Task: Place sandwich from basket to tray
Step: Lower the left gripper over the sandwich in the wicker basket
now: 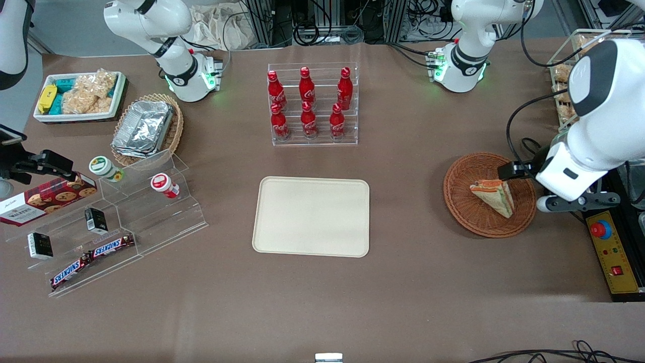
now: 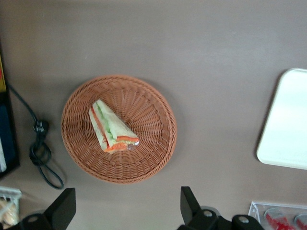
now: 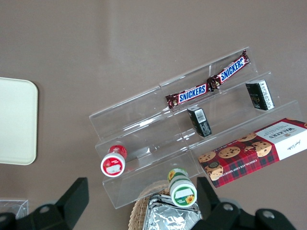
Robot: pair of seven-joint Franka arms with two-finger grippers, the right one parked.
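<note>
While the sandwich (image 1: 493, 197) lies flat inside the basket (image 1: 463, 201), the gripper (image 2: 127, 211) hangs above the basket's edge that faces the working arm's end of the table, not touching either one. In the left wrist view its two dark fingers (image 2: 61, 207) stand wide apart, with bare table between them and nothing in their grasp. The basket sits directly under the claw, and the wedge in it rests a little off centre, one long side showing green and orange-red filling between white bread. The claw overlaps the wicker rim in the front view, with the sandwich just beside it and lower.

From the claw, the tray (image 1: 311, 217) lies well apart toward the parked arm's end of the table, flat on the brown tabletop and bare. A clear rack of red bottles (image 1: 308, 103) stands farther from the front camera than the tray, also well off from the claw. Near the claw, at the working arm's edge of the table, a yellow control box (image 1: 610, 252) with a red button sits on the table, and a black cable (image 2: 41, 151) lies looped on the tabletop just beside the basket.
</note>
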